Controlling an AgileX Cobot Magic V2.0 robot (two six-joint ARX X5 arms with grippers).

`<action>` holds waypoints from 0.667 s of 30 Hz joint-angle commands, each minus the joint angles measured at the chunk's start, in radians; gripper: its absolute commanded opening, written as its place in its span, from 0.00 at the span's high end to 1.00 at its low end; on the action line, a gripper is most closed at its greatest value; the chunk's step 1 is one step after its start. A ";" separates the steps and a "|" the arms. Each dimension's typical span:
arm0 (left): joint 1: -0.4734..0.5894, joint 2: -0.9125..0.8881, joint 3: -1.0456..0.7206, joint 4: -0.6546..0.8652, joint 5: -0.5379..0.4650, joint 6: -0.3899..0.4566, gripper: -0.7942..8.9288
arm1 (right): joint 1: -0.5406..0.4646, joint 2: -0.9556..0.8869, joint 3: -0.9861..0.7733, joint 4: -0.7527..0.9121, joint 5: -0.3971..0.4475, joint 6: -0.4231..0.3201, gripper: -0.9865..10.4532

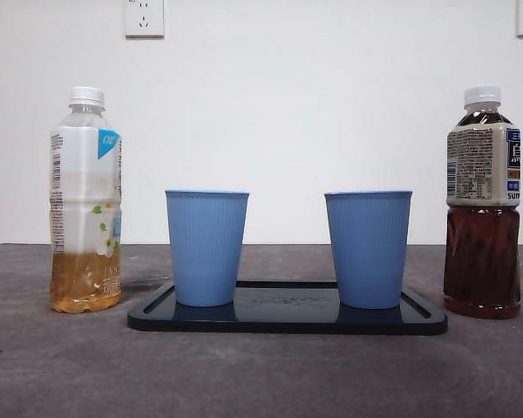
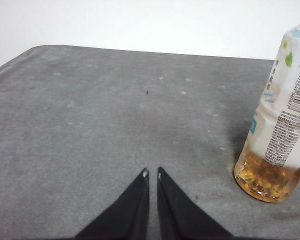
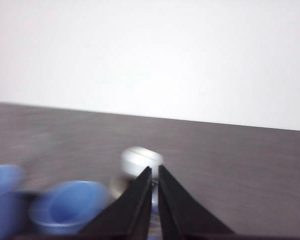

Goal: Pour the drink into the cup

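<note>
Two blue ribbed cups, the left cup [image 1: 207, 247] and the right cup [image 1: 368, 248], stand on a dark tray [image 1: 288, 315]. A bottle of pale tea [image 1: 85, 200], about a quarter full and capped, stands left of the tray. A bottle of dark tea [image 1: 483, 202], capped and nearly full, stands right of it. My left gripper [image 2: 152, 173] is shut and empty over bare table, beside the pale bottle [image 2: 280, 120]. My right gripper [image 3: 154, 170] is shut, above the dark bottle's white cap [image 3: 140, 160], with a blue cup [image 3: 70, 207] beside it. That view is blurred.
A grey table [image 1: 261, 374] runs back to a white wall with two power sockets [image 1: 144, 17]. No arm shows in the front view.
</note>
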 commanded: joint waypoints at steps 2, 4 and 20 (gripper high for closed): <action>0.002 -0.001 -0.020 -0.006 -0.002 -0.003 0.89 | -0.075 -0.105 -0.238 0.103 0.082 -0.031 0.90; 0.002 -0.001 -0.020 -0.006 -0.002 -0.003 0.89 | -0.089 -0.154 -0.323 0.109 0.112 -0.035 0.90; 0.002 -0.001 -0.020 -0.006 -0.002 -0.003 0.89 | -0.094 -0.258 -0.453 0.054 0.154 -0.093 0.90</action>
